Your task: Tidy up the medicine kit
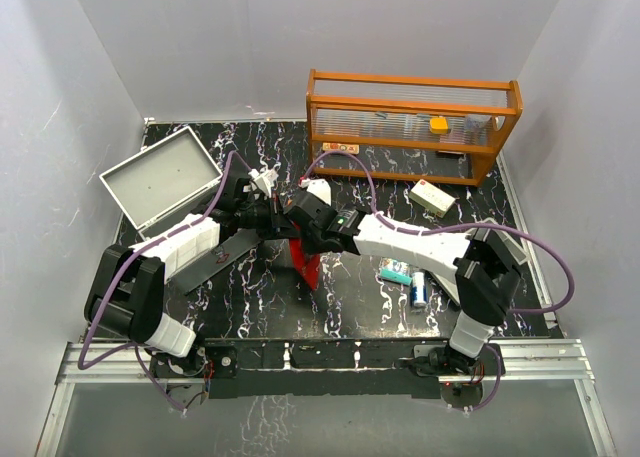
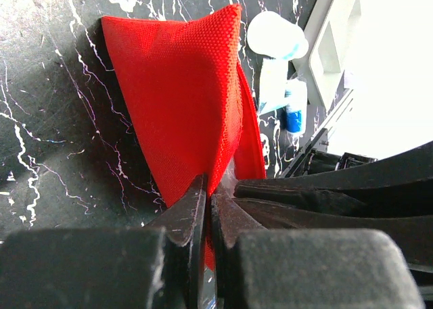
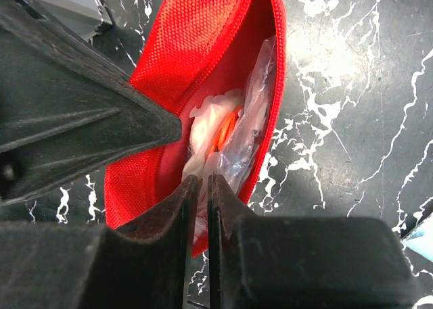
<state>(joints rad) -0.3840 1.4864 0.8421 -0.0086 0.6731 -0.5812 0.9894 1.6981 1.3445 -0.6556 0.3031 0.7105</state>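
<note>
A red fabric pouch [image 1: 309,260] lies open at the table's middle. In the left wrist view my left gripper [image 2: 210,185] is shut on the edge of the pouch [image 2: 179,99] and holds that side up. In the right wrist view my right gripper [image 3: 201,180] is slightly open over a clear plastic packet [image 3: 252,113] with white and orange contents. The packet sits inside the pouch's open mouth [image 3: 203,38]. In the top view both grippers, left [image 1: 284,220] and right [image 1: 306,229], meet over the pouch's top.
An open grey case [image 1: 160,180] lies at the back left. An orange shelf rack [image 1: 412,122] stands at the back right. A white box [image 1: 432,196], a teal box [image 1: 395,270] and a blue-white bottle [image 1: 419,290] lie right of the pouch.
</note>
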